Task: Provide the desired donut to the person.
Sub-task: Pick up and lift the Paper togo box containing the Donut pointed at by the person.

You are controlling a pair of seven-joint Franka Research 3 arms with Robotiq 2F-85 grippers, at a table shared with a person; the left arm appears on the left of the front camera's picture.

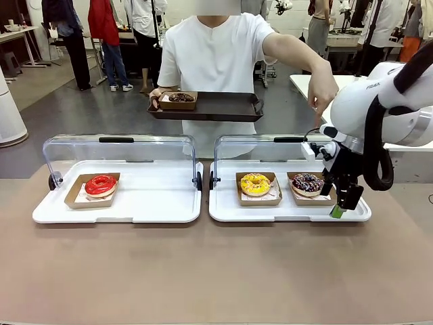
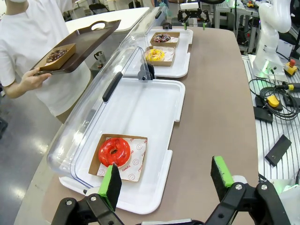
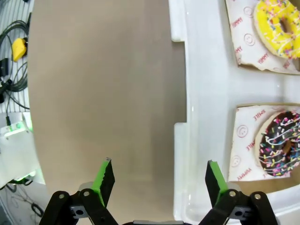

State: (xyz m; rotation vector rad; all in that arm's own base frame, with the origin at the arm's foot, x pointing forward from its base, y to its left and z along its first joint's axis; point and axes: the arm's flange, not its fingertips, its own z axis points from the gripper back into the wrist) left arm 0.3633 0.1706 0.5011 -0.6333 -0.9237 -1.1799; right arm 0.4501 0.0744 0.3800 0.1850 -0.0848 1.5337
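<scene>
Fingers-down and spread wide, right end effector (image 1: 342, 206) at the near corner of the right tray (image 1: 224, 204), beside the sprinkled chocolate donut (image 1: 308, 183). Likewise wide, left end effector (image 2: 164, 174). Pointing downward, person's hand (image 1: 323, 92).

The brown tabletop (image 1: 216, 271) carries two white trays side by side toward its far edge, the left tray (image 1: 159, 200) and the right tray (image 1: 224, 203), just apart, their clear lids (image 1: 122, 152) tipped up behind.

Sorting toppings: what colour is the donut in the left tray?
Red; the donut shows best in the left wrist view.
</scene>
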